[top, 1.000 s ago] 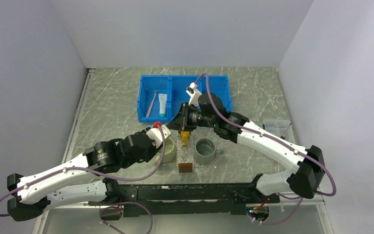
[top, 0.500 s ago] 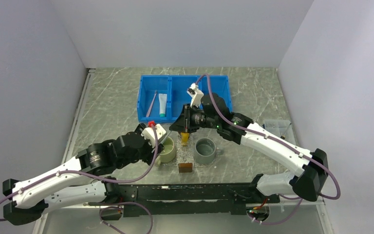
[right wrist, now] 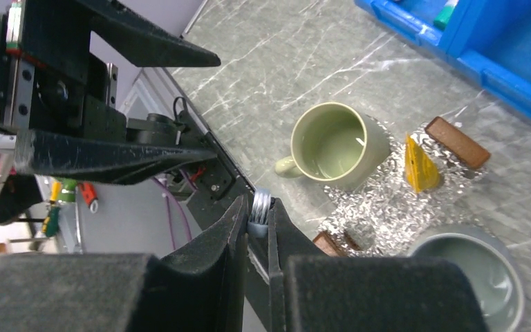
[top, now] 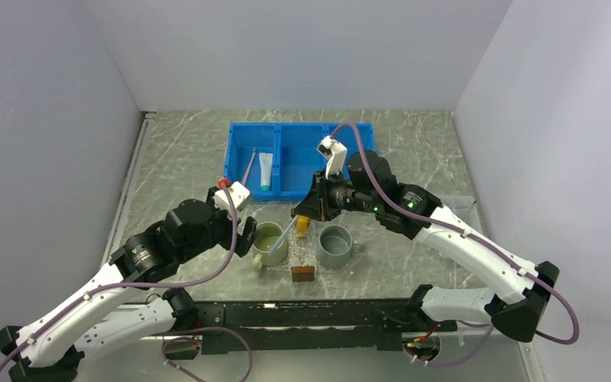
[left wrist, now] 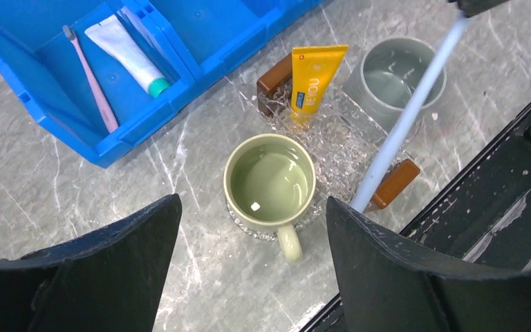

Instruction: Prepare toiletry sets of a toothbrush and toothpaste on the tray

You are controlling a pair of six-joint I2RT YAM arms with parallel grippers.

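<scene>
Presently the right tool (top: 299,213) is clenched on the upper end of the pale blue toothbrush (left wrist: 404,117), which slants down over the tray (left wrist: 335,149) toward the green mug (left wrist: 269,180). Its lower end hangs in the air over the mug. The left tool (left wrist: 252,202) is released, jaws spread wide, hovering above the mug and gripping nothing. The mug stands on the glittery tray's left part, and the yellow toothpaste tube (left wrist: 311,83) lies on the tray just beyond the mug. A grey cup (left wrist: 401,69) stands to the mug's far right. Farther back from the mug on the desk (top: 183,167), the blue bin (left wrist: 34,90) contains the pink toothbrush (left wrist: 90,79) and the white toothpaste tube (left wrist: 128,55) side by side in one compartment.
</scene>
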